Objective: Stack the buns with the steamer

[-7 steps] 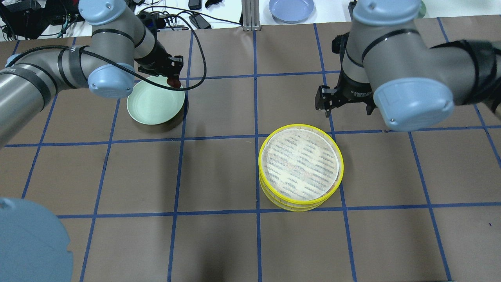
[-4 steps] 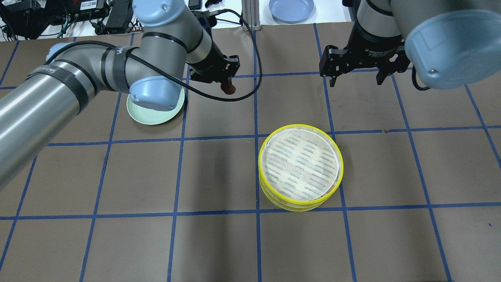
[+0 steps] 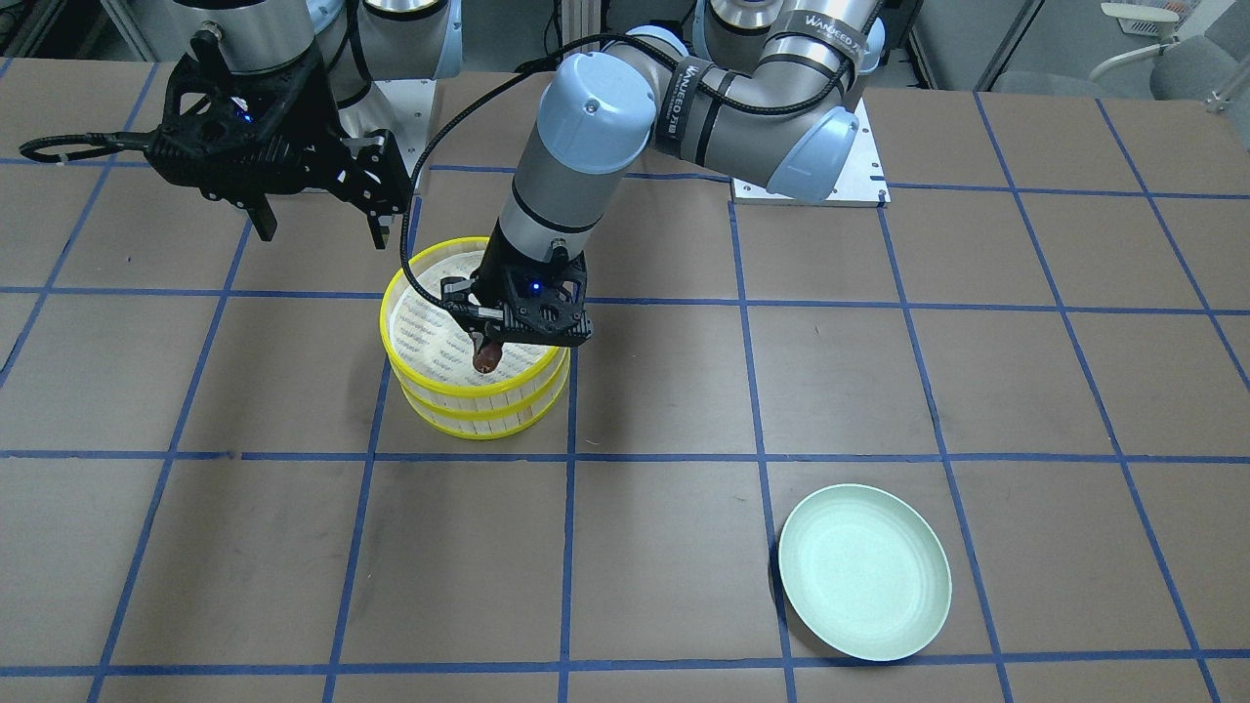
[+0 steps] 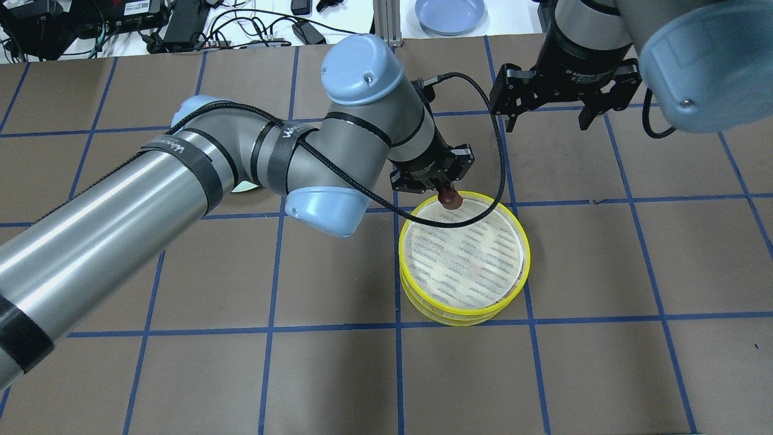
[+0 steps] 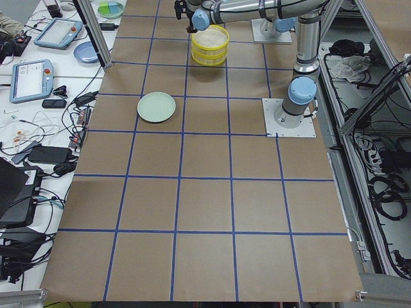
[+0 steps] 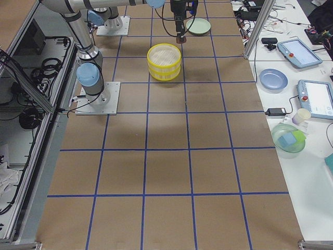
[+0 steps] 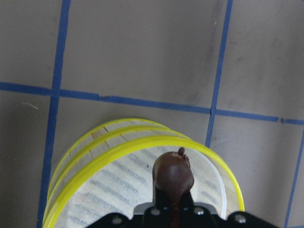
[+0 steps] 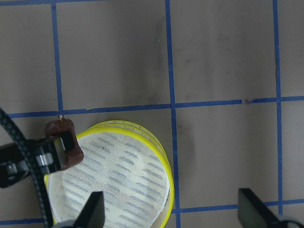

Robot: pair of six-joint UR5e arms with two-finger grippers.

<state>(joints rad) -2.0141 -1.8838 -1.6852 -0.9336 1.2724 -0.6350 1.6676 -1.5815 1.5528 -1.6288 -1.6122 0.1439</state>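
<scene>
Found the left gripper [image 4: 445,187] clenched on the brown bun [image 7: 173,178], gripping it by the upper end only. Located the bun over the steamer [image 3: 469,402], just inside the yellow rim on the side away from the robot. Judged it clear of the slotted floor, going by the side views. Logged the step as bringing the bun in for set-down on the top tier, not yet released.

Expect a miss if released here. But so close to the rim, could land on the yellow edge and roll off onto the desk [image 4: 181,374]. Recommend shifting toward the middle of the tier before lowering. Expect tipping on release too, given the end-on hold. Flagged the black cable [image 4: 498,175] of the left arm, looping across the top tier's rim. Could snag during descent and drag the top tier off the lower one.

Found the right gripper [image 4: 548,121] spread wide and empty, beyond the steamer on the robot's right, apart from it and out of the path. Noted a green plate [image 3: 864,571], bare, well apart on the robot's left. Noted a blue plate [image 4: 450,13] past the desk's far edge. Saw no pale bun in any view; cannot tell whether hidden under the top tier. No obstacle seen in the drop path other than the cable.
</scene>
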